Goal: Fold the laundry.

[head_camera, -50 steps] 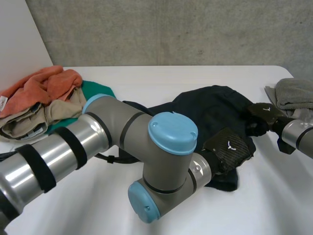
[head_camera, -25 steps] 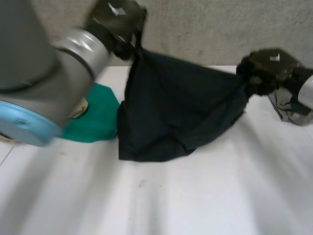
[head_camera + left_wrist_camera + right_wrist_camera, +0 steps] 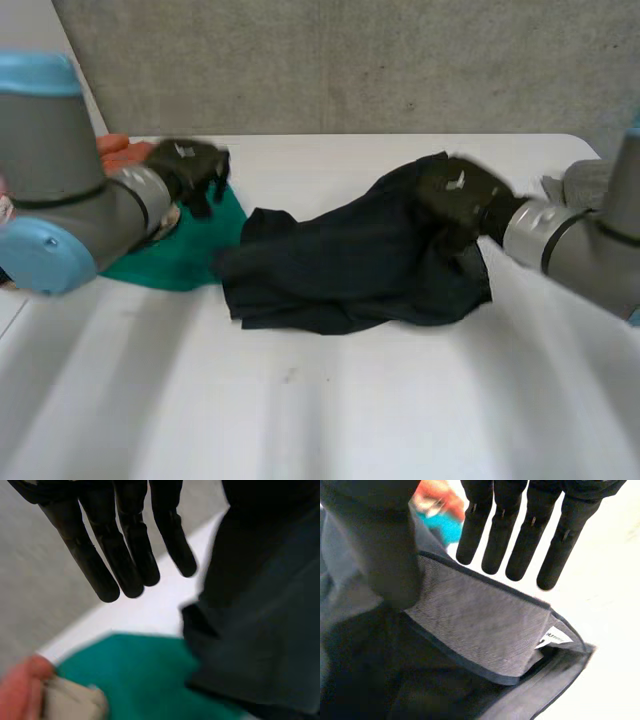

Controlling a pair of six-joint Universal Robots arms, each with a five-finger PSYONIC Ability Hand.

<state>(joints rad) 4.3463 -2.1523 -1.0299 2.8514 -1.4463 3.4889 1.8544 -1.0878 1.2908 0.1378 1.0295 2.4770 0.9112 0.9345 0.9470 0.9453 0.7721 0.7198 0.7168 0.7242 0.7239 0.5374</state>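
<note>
I've got the dark navy garment (image 3: 350, 265) lying crumpled on the table (image 3: 320, 400). Its turned-out grey-striped band (image 3: 480, 620), with a white label (image 3: 554, 639), sits just under the fingers (image 3: 499, 530) of my right hand (image 3: 455, 192). A green cloth (image 3: 135, 675) touches it, below the fingers (image 3: 116, 540) of the left hand (image 3: 190, 165).

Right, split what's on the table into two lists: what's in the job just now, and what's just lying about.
In the job:
dark navy garment, mid-table
right robot hand, open, over one end of it
left robot hand, open, clear of it

Lying about for now:
green cloth
orange cloth
beige cloth
grey cloth
</note>
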